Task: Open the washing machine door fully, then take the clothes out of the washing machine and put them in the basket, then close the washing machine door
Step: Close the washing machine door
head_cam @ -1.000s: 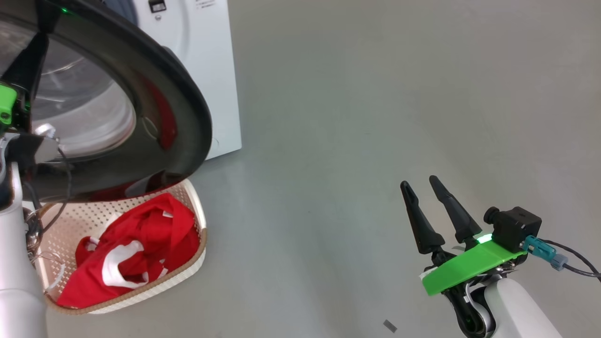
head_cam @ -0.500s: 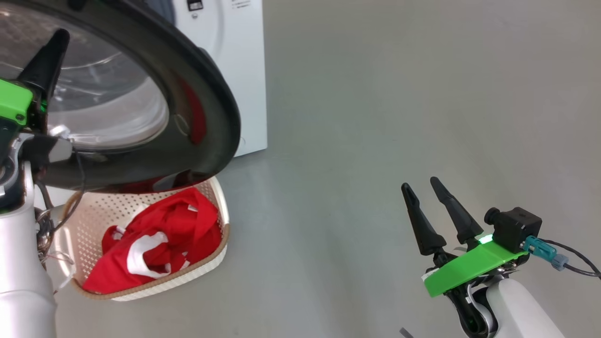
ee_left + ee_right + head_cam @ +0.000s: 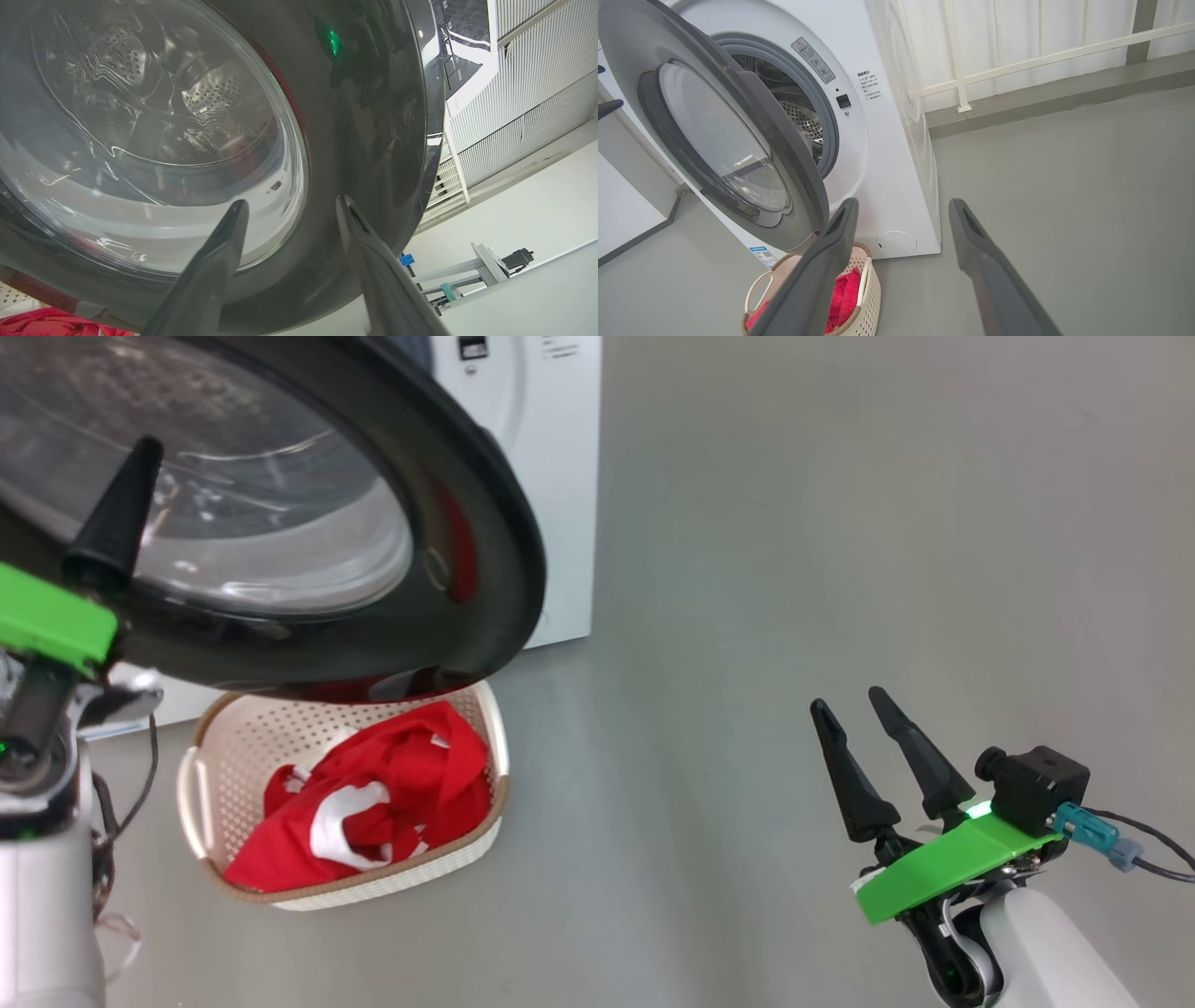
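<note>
Red clothes (image 3: 373, 793) (perhaps two) in one basket (image 3: 373, 889); left fingers (image 3: 210, 280), right fingers (image 3: 994, 280) spread wide.

You see a smooth grey floor (image 3: 840, 523) running to a raised grey kerb (image 3: 1064, 100), where a white railing (image 3: 1045, 58) stands before white curtains (image 3: 1008, 28). In your left wrist view, white slatted panels (image 3: 528, 93) meet a plain white wall (image 3: 523, 200).

Smooth grey floor (image 3: 794, 523) spreads from 12 to 5 o'clock in the head view. In the right wrist view, a white railing (image 3: 955, 56) fronts pale curtains (image 3: 1004, 23) at 1 o'clock. The left wrist view catches white slatted panels (image 3: 528, 88) at 2 o'clock, a grey metal frame (image 3: 483, 259) at 4.
</note>
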You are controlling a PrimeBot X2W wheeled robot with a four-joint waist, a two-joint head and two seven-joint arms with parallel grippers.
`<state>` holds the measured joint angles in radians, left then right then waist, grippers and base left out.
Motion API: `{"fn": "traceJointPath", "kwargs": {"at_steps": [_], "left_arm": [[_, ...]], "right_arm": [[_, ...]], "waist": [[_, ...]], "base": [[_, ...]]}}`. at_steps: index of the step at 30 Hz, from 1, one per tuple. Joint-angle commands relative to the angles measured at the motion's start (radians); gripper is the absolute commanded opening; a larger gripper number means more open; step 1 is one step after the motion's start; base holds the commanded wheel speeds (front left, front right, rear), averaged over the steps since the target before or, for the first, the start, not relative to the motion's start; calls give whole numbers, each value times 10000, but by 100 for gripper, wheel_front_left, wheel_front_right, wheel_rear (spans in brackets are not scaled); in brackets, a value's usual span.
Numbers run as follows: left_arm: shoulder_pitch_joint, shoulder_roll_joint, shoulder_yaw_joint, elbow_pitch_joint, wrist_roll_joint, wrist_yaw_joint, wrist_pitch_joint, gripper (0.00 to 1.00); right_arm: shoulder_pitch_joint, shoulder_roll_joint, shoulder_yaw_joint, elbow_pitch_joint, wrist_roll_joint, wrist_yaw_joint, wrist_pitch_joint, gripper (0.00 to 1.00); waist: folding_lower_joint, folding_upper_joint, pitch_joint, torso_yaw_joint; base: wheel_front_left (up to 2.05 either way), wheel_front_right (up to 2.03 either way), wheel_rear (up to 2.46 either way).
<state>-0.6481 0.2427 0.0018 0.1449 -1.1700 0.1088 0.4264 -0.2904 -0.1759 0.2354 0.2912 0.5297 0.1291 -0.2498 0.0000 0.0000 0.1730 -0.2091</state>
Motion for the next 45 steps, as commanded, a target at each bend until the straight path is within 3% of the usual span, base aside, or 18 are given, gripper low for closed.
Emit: {"fn": "traceJointPath", "kwargs": {"at_steps": [1,12,31,45], "left_arm": [[114,503,257,-368,210,-195,-185,100],[1322,561,291,-689,854,-642,-1174,100],[4091,456,112,-1360,2959,-1383,-4066,100],[5157,408,-526,-721,4893,-1383,-6058,100]], "right_arm": [[-295,-87,158,-223,-122,16,-120,100],[-253,-203,146,-208,-120,16,-120,100],[-117,-327,191,-192,-105,16,-120,100],[-58,-433,121,-226,-95,16,-120,100]], "waist": [[0,0,-61,251],[0,0,-222,869],[0,0,-422,1378],[0,0,-534,1628]], "base": [[0,0,0],[0,0,0],[0,0,0],[0,0,0]]}}
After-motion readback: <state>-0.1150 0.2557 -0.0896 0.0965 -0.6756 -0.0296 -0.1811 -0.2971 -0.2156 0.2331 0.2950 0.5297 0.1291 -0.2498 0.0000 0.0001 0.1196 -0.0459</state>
